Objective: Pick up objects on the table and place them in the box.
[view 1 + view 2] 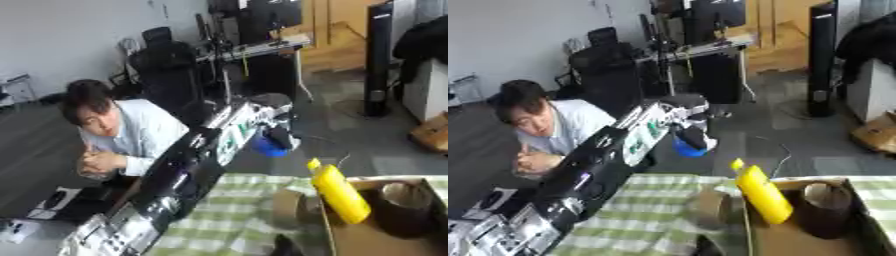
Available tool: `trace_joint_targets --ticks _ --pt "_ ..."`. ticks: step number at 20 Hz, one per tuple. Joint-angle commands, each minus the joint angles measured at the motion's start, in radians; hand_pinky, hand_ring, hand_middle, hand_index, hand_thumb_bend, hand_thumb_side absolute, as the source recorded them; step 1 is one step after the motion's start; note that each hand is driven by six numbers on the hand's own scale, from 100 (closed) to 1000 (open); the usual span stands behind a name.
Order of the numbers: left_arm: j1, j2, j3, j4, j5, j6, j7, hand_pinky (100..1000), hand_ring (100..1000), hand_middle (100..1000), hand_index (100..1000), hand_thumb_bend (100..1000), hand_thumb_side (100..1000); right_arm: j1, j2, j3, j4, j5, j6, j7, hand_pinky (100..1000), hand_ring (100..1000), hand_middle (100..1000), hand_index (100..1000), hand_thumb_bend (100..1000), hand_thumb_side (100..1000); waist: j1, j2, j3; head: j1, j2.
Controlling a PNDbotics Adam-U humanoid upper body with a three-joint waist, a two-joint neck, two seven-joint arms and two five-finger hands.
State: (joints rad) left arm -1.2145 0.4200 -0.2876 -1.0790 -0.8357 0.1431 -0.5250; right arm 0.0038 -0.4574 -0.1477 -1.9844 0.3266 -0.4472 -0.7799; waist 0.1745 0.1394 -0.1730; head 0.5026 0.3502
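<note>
My fingers are raising high above the table; I cannot tell their state. The yellow bottle is leaning on the box edge, risking tipping out.

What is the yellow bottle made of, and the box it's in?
The yellow bottle looks like plastic: smooth, evenly bright, slightly shiny, with a matching yellow cap. The box looks like cardboard: flat, matte brown walls with thin edges. The cloth under it seems like woven fabric, judging by its green-and-white check, though that is less certain.

Soft even daylight, no glare; both views blurred and tilted.
</note>
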Motion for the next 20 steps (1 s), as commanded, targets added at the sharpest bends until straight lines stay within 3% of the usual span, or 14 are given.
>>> trace_joint_targets --ticks 1,12,20 --pt "-0.044 -0.031 0.002 -0.018 0.009 0.004 0.000 100 100 100 100 110 244 -0.014 -0.031 -0.006 -0.016 -0.015 -0.100 -0.092 888 966 797 734 100 1000 -0.007 -0.016 -0.004 0.011 0.007" --pt "-0.074 -0.193 0.016 0.072 -0.024 0.019 0.062 100 100 100 100 111 268 -0.035 -0.033 -0.002 -0.016 -0.046 -0.100 -0.073 888 966 796 735 100 1000 -0.003 -0.013 -0.028 0.034 -0.003" --pt "-0.064 -0.303 0.057 0.224 -0.135 0.041 0.144 100 100 100 100 104 277 -0.052 -0.032 0.003 -0.016 -0.065 -0.108 -0.062 887 965 796 734 100 1000 -0.008 -0.003 -0.054 0.051 -0.014"
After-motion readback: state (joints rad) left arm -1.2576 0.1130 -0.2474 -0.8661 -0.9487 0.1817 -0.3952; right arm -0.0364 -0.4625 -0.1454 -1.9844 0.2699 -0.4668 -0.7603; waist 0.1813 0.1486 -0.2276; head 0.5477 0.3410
